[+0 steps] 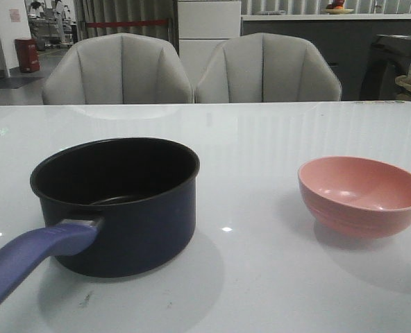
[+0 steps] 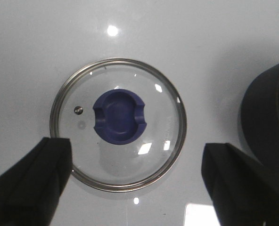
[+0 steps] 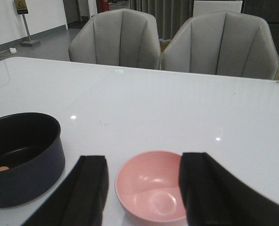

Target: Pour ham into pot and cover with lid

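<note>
At the far left, the left gripper (image 2: 132,188) hung above the lid (image 2: 118,124), its two dark fingers (image 2: 33,181) spread wide, though less wide than the lid itself, and closed on nothing. One finger overlapped the steel rim in the wrist view, though whether it touched the lid could not be told. The lid lay flat on the white table (image 2: 215,42) with its blue knob (image 2: 119,116) facing up and faint lettering showing on the glass. The dark wall of the pot (image 2: 266,127) stood just beside the lid, apart from it.

In the front view the pot (image 1: 122,208) sat upright on the table (image 1: 261,277) at the left, its long blue-purple handle (image 1: 32,253) reaching toward the near left corner. Its black inside looked bare from that angle, but the right wrist view showed one small orange-pink slice of ham (image 3: 4,168) lying on the bottom of the pot (image 3: 21,160).

To the right, well apart from the pot, stood the pink bowl (image 1: 362,194), upright and with nothing visible inside it. The right gripper (image 3: 144,193) hovered near the pink bowl (image 3: 151,186), fingers (image 3: 90,188) parted wide to either side of it in the view, gripping nothing. Two grey chairs (image 1: 191,69) stood behind the table.
</note>
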Action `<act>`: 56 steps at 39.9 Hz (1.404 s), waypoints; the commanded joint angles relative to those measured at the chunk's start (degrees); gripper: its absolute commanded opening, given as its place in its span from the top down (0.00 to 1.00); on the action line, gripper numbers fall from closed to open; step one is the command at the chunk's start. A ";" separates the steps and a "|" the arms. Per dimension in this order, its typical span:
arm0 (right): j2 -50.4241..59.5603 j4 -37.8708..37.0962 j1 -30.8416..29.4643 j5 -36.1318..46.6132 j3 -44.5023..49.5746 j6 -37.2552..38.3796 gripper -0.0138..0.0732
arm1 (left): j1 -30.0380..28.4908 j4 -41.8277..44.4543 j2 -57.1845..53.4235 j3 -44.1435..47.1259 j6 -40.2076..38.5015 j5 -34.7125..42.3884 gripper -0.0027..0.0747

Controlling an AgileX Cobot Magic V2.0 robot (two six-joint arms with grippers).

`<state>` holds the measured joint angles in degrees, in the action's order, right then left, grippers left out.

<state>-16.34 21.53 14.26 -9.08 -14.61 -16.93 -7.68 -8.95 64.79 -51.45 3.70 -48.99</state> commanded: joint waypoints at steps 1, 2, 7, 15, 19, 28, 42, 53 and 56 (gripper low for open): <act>-0.34 0.49 0.08 4.78 -1.49 -0.57 0.32 | -1.24 -0.44 4.85 -5.21 -0.43 -1.73 0.18; -0.34 0.49 0.08 4.78 -1.49 -0.57 0.32 | -1.30 -0.56 6.17 -6.31 -0.43 -3.00 0.18; -0.34 0.49 0.08 4.78 -1.49 -0.57 0.32 | -1.30 -0.56 13.64 -10.92 -0.08 -7.94 0.18; -0.34 0.49 0.08 4.72 -1.49 -0.57 0.32 | -1.30 -0.18 22.31 -15.47 -0.08 -9.69 0.18; -0.34 0.49 0.08 4.72 -1.49 -0.57 0.32 | -1.30 -0.19 25.03 -17.11 -0.08 -9.32 0.18; -0.34 0.49 0.08 4.72 -1.49 -0.57 0.32 | -1.30 1.16 31.47 -19.60 -0.08 -11.35 0.18; -0.34 0.49 0.08 4.66 -1.49 -0.57 0.32 | -1.18 1.26 35.25 -19.96 0.06 -12.20 0.18; -0.34 0.49 0.08 4.66 -1.49 -0.57 0.32 | -0.56 1.16 38.20 -19.96 0.06 -11.89 0.18; -0.34 0.49 0.08 4.66 -1.49 -0.57 0.32 | 0.02 1.16 38.41 -19.96 0.06 -10.53 0.18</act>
<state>-16.34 21.53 14.26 -9.08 -14.61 -16.93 -8.48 -7.27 105.53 -69.98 3.79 -60.69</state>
